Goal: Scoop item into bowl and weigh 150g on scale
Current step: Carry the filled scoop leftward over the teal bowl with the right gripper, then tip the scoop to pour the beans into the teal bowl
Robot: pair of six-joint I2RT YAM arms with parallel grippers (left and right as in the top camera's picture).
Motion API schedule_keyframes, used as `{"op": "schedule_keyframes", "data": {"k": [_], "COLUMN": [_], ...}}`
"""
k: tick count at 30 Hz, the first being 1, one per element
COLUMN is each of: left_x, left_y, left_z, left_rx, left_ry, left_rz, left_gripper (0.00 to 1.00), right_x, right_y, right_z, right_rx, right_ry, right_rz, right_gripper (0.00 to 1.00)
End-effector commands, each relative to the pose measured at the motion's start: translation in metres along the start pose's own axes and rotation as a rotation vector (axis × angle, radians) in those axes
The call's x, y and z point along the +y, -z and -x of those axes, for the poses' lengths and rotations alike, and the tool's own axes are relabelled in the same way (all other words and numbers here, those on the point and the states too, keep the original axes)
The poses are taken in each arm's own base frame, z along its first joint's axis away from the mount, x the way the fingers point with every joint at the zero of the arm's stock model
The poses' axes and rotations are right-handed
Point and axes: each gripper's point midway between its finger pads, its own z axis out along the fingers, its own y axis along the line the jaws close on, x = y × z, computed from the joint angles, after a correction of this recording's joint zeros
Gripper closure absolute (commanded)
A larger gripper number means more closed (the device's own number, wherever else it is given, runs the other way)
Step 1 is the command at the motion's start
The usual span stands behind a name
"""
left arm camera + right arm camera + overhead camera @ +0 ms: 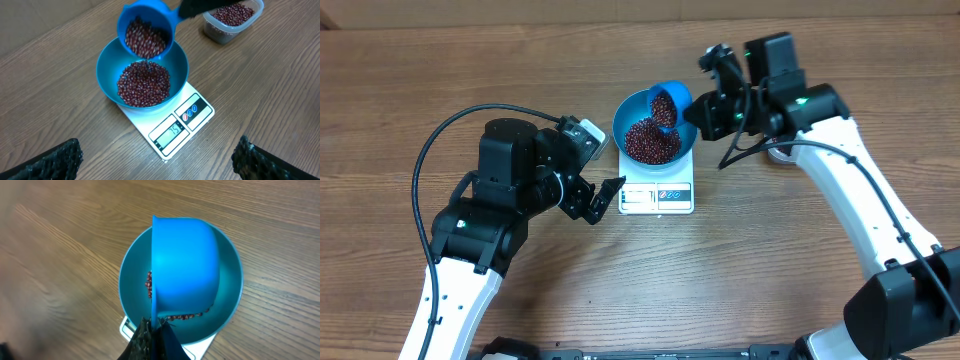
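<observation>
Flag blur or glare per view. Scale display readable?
Overhead: even light, sharp, but the scale display is too small to read. Left wrist: sharp, no glare, digits legible. Right wrist: table at far left soft; the scoop hides most of the bowl.

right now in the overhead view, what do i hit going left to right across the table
left gripper → blue bowl → right gripper; the white scale and blue scoop overlap the bowl, so they're left out

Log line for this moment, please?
right pincer: shut on scoop, tipped over bowl | beans: heaped in bowl, more in scoop | bowl: on scale | left pincer: open, empty
</observation>
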Motion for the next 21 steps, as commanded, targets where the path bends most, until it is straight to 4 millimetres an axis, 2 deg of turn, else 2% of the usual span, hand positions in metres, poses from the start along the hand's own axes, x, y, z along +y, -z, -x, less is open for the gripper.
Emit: {"op": "schedule_keyframes", "data": {"k": [1, 8, 21], "left_x": [-0.001, -0.001, -0.001], "left_y": [0.004, 0.004, 0.004], "left_z": [0.010, 0.010, 0.010], "left_rx": [-0.027, -0.027, -0.028], "left_ry": [0.000, 0.000, 0.000], "left_rz": [-0.012, -0.012, -0.012], "left_gripper": [0.00, 0.01, 0.01], "right_x": [0.001, 0.003, 0.014], "right_y": [0.012, 0.007, 0.003], "right_z": [0.017, 0.016, 0.013], "right_rx": [-0.051, -0.041, -0.034], "right_ry": [0.080, 0.143, 0.204], "right_rz": [-0.150, -0.319, -0.403], "right_gripper": [0.96, 0.96, 0.96]}}
